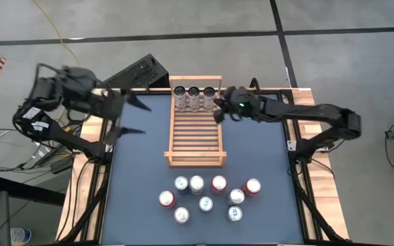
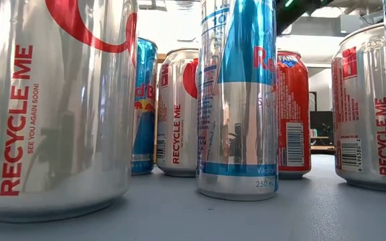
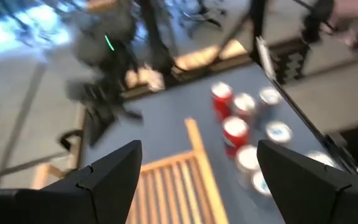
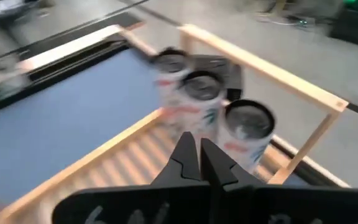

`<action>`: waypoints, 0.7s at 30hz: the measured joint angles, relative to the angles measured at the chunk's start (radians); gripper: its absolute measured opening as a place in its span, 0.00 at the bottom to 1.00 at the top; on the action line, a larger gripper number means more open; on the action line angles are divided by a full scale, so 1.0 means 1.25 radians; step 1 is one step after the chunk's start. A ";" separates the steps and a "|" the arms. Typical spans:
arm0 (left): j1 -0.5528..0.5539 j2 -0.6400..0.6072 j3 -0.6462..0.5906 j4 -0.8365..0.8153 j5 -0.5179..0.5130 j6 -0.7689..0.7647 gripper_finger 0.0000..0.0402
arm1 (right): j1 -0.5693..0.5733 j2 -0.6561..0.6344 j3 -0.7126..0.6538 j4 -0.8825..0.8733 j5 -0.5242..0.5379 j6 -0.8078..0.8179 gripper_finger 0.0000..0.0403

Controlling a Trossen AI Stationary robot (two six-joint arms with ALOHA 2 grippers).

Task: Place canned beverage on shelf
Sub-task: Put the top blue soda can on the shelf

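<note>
Three cans point(image 1: 194, 98) on shelf point(image 1: 195, 140) far end. Right gripper point(image 1: 219, 111) beside them, fingers pinched together, empty. Left gripper point(image 1: 134, 116) spread wide, empty.

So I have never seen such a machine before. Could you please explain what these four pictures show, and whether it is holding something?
It is a robot with two dark arms at a blue-topped table. One picture looks straight down from above, one sits at table height among the cans, and the other two come from cameras on each wrist. In the middle lies a light-wood slatted shelf with three cans standing in a row at its far end. Nine loose red and silver cans stand in a cluster at the near end of the table. The left gripper hangs left of the shelf, fingers open and empty. The right gripper is beside the three shelf cans, fingers shut, holding nothing.
</note>
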 joint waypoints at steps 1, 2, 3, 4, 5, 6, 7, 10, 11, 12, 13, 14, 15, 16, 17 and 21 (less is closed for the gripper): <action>-0.010 -0.004 -0.027 -0.003 0.002 -0.001 0.76 | 0.015 -0.034 0.000 -0.032 -0.013 -0.001 0.00; -0.023 -0.007 -0.058 -0.002 0.002 -0.004 0.76 | 0.033 -0.067 0.000 -0.059 -0.029 -0.001 0.00; -0.038 -0.014 -0.091 0.000 0.002 -0.008 0.76 | 0.050 -0.098 0.000 -0.089 -0.052 -0.003 0.00; -0.054 -0.021 -0.126 0.005 0.001 -0.011 0.76 | 0.068 -0.128 0.000 -0.120 -0.075 -0.002 0.00; -0.071 -0.029 -0.164 0.018 0.002 -0.014 0.76 | 0.091 -0.155 0.000 -0.143 -0.093 -0.002 0.01; -0.090 -0.037 -0.202 0.041 0.002 -0.018 0.76 | 0.118 -0.179 0.001 -0.162 -0.105 -0.002 0.02; -0.111 -0.046 -0.240 0.072 0.002 -0.027 0.76 | 0.146 -0.200 0.001 -0.186 -0.114 -0.002 0.04; -0.173 -0.075 -0.347 0.155 0.001 -0.056 0.76 | 0.237 -0.243 0.001 -0.253 -0.121 0.041 0.12; -0.193 -0.085 -0.380 0.191 -0.002 -0.070 0.76 | 0.265 -0.249 0.001 -0.271 -0.121 0.065 0.15; -0.214 -0.095 -0.405 0.215 -0.008 -0.085 0.76 | 0.295 -0.254 0.000 -0.281 -0.121 0.089 0.19; -0.236 -0.105 -0.429 0.238 -0.019 -0.100 0.76 | 0.325 -0.256 0.000 -0.287 -0.121 0.108 0.22; -0.257 -0.114 -0.448 0.255 -0.035 -0.117 0.76 | 0.355 -0.255 0.000 -0.289 -0.118 0.122 0.26; -0.277 -0.121 -0.463 0.268 -0.055 -0.131 0.76 | 0.384 -0.249 0.000 -0.285 -0.118 0.129 0.30; -0.297 -0.127 -0.475 0.279 -0.077 -0.144 0.76 | 0.412 -0.241 0.000 -0.274 -0.118 0.136 0.34; -0.316 -0.129 -0.479 0.281 -0.104 -0.157 0.76 | 0.439 -0.229 0.000 -0.262 -0.118 0.142 0.38; -0.381 -0.129 -0.480 0.288 -0.212 -0.196 0.76 | 0.530 -0.174 0.000 -0.189 -0.118 0.187 0.51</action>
